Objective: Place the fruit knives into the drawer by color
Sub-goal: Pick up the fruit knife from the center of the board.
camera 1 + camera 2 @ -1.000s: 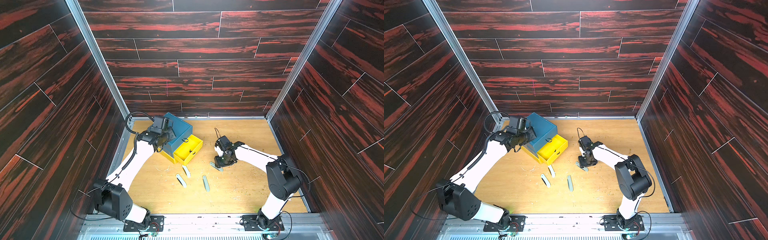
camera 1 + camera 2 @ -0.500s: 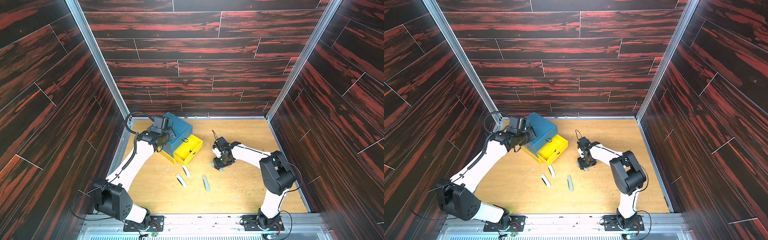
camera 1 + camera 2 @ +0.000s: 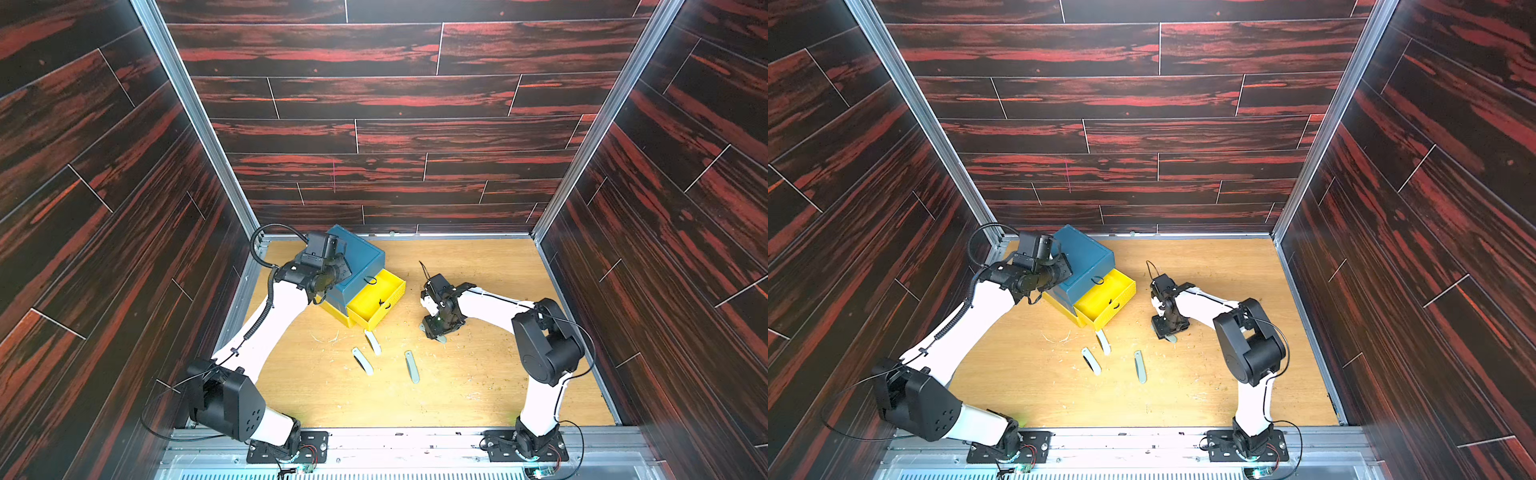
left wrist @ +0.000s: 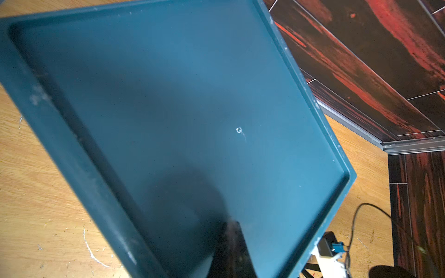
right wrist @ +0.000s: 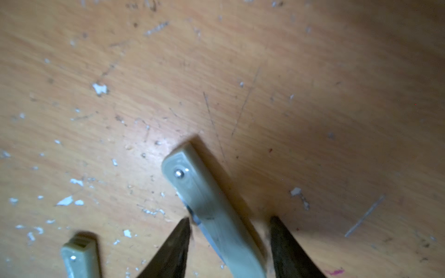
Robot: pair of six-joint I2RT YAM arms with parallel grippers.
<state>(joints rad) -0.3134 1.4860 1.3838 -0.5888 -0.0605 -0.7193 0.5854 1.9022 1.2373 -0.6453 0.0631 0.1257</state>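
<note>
Right wrist view: the right tool (image 5: 228, 220), released with jaws parted, straddles a grey-green fruit knife (image 5: 209, 211) lying flat on the table (image 5: 265, 72), its long axis running out between the fingers (image 5: 173, 245), with the end of another grey-green knife at the lower left.

Stereo overhead, wrists near drawer (image 4: 168, 96), tabletop (image 5: 301, 72)

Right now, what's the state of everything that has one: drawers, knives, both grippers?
upper teal drawer: shut
lower yellow drawer: pulled open
left gripper: shut, on the chest top
right gripper: open, straddling a grey-green knife
grey-green knife: folded, on the table, not gripped
three loose knives: folded, flat on table
</note>
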